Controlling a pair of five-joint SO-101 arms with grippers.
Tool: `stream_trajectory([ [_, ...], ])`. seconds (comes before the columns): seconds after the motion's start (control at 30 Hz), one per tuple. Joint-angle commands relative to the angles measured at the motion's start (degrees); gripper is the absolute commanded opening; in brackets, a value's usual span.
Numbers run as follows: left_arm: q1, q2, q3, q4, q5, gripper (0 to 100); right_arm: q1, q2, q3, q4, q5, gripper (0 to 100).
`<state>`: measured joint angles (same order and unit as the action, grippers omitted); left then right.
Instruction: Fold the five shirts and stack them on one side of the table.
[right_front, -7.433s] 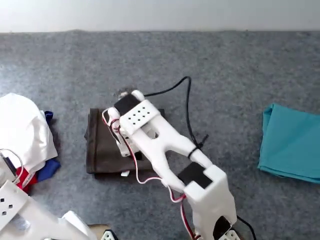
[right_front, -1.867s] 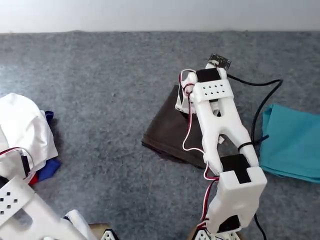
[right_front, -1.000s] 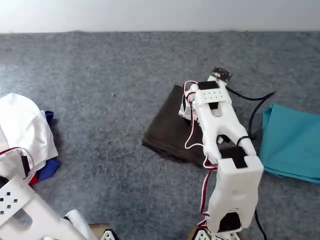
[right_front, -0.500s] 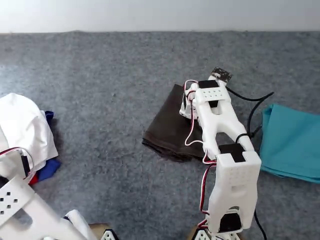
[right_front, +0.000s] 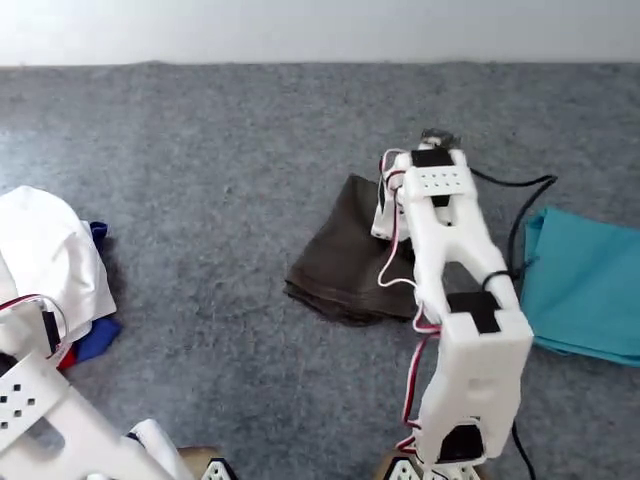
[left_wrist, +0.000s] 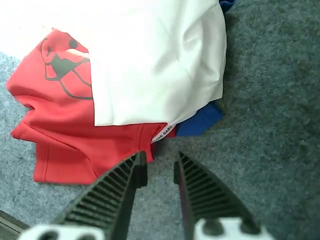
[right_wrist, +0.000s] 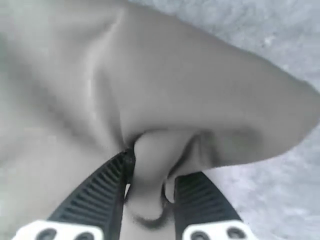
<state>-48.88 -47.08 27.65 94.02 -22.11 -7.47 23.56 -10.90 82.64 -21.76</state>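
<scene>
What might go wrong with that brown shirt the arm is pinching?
The right fingers pinch just a small bunch of the brown shirt, so it may slip out or unfold. The black cable hangs close to the teal shirt and might snag it.

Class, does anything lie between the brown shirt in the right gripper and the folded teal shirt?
No object: bare grey carpet separates the brown shirt from the teal shirt. Only the right arm and its black cable reach over that gap.

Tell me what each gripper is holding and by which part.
The right gripper pinches a bunched fold of cloth at the brown shirt's edge. The left gripper holds nothing and is open near the red shirt.
</scene>
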Motion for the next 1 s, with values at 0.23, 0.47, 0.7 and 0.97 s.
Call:
stream_trajectory([
  [0.23,0.26,0.26,-0.22,-0.97,-0.62,10,4.18,-25.01,-0.88,13.05,12.48,0.9],
  [0.47,0.26,0.26,-0.04,-0.97,-0.62,10,16.75,-35.82,-0.79,14.2,22.07,0.9],
  [0.7,0.26,0.18,5.23,-4.22,-0.62,10,28.18,-36.62,-0.53,13.23,32.35,0.9],
  [0.97,0.35,0.18,5.85,-5.1,-0.62,10,36.88,-26.77,-0.53,5.41,36.92,0.9],
])
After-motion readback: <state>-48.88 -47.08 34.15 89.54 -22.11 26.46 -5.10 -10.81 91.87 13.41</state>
